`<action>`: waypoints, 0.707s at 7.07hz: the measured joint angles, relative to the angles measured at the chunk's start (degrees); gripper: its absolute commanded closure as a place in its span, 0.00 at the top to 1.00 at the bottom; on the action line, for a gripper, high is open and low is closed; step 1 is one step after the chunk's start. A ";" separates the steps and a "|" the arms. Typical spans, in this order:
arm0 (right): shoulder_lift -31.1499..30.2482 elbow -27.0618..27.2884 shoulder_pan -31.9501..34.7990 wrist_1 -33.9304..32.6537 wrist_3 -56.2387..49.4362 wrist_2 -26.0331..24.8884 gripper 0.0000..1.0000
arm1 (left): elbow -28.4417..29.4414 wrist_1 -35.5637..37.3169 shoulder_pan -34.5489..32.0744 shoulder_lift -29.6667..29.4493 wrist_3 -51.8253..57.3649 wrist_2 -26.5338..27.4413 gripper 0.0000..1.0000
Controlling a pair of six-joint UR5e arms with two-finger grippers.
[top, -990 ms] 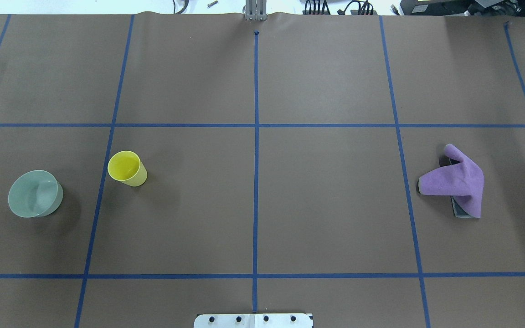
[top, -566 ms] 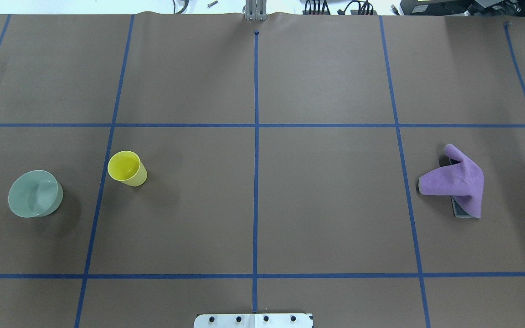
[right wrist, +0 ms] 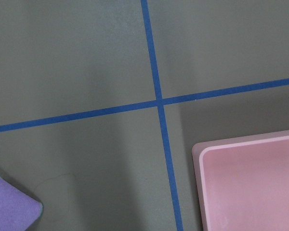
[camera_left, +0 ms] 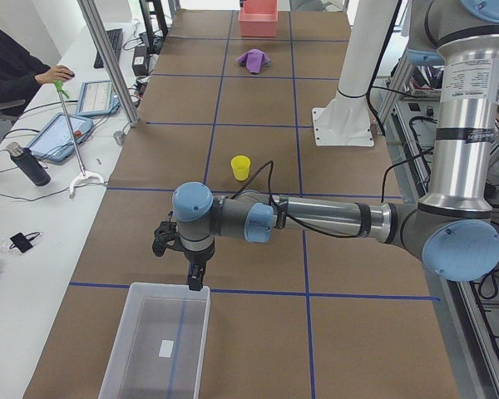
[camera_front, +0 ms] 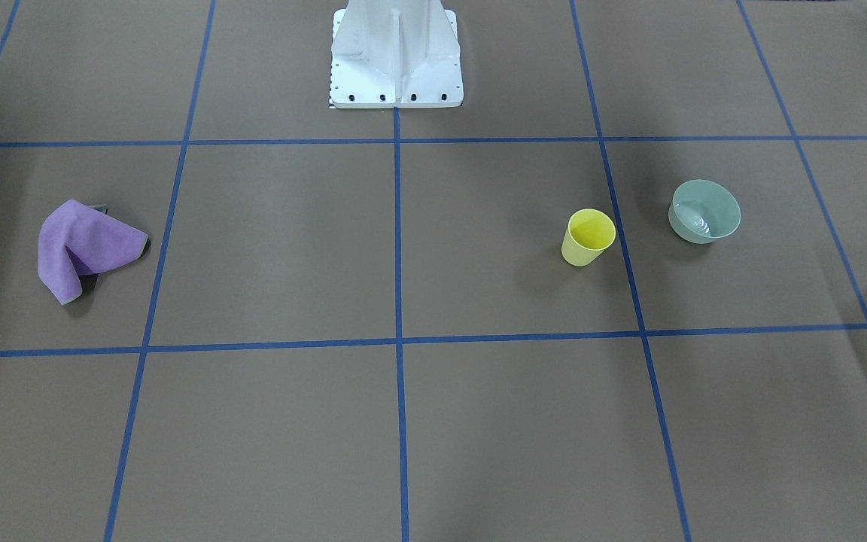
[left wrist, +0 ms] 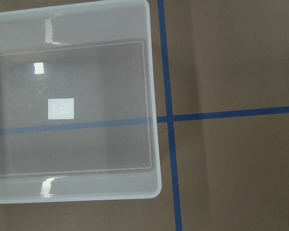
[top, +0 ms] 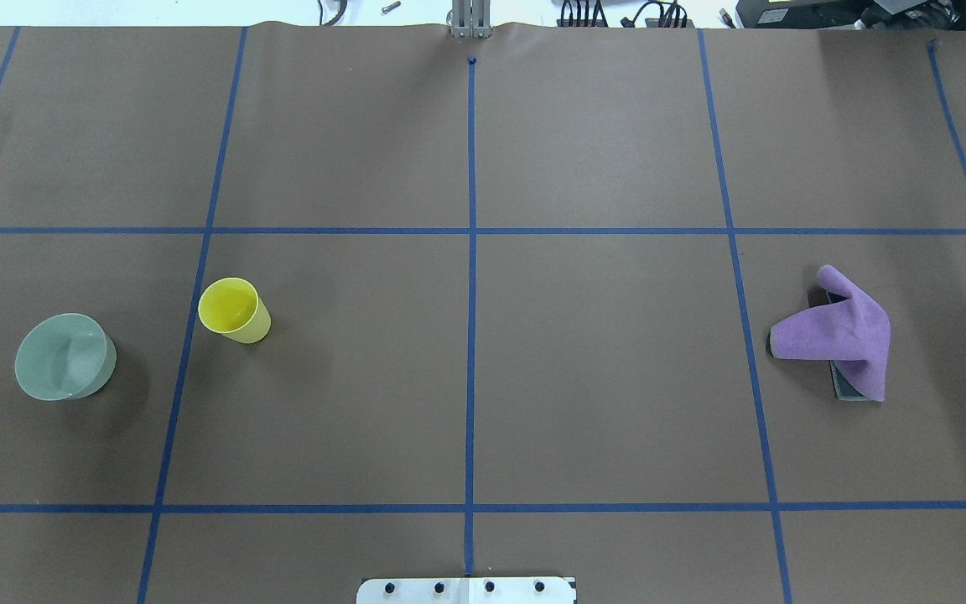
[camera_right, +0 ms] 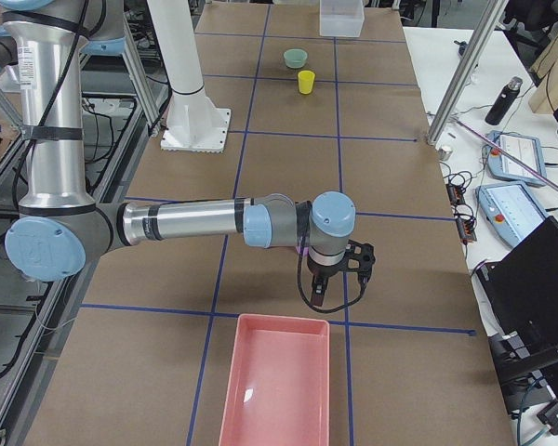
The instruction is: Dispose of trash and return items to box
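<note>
The pale grey-green bowl (top: 64, 356) stands upright at the table's left, and also shows in the front view (camera_front: 704, 211). The yellow cup (top: 234, 310) stands upright just right of it. The frosted box (camera_left: 158, 345) is empty at the table's left end; the left wrist view looks down into it (left wrist: 72, 101). My left gripper (camera_left: 196, 283) hangs over the box's near rim; I cannot tell whether it is open or shut. My right gripper (camera_right: 319, 295) hangs near the pink tray (camera_right: 279, 386), beside the purple cloth (top: 839, 331); I cannot tell its state.
A dark flat thing (top: 848, 387) lies partly under the purple cloth. The white pedestal (camera_front: 396, 53) stands at the table's middle on the robot's side. Blue tape lines grid the brown table. A person sits at a side desk (camera_left: 17, 66).
</note>
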 measured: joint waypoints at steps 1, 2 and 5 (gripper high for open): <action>0.00 -0.03 -0.01 0.00 0.02 0.00 1.00 | -0.06 0.02 0.00 -0.02 0.04 -0.07 0.99; 0.00 -0.10 -0.02 0.00 0.08 -0.01 1.00 | -0.15 0.02 0.03 -0.15 0.06 -0.06 0.99; 0.40 0.53 0.00 -0.04 0.16 2.27 1.00 | -0.66 -0.18 0.29 -0.96 -0.05 -0.03 0.99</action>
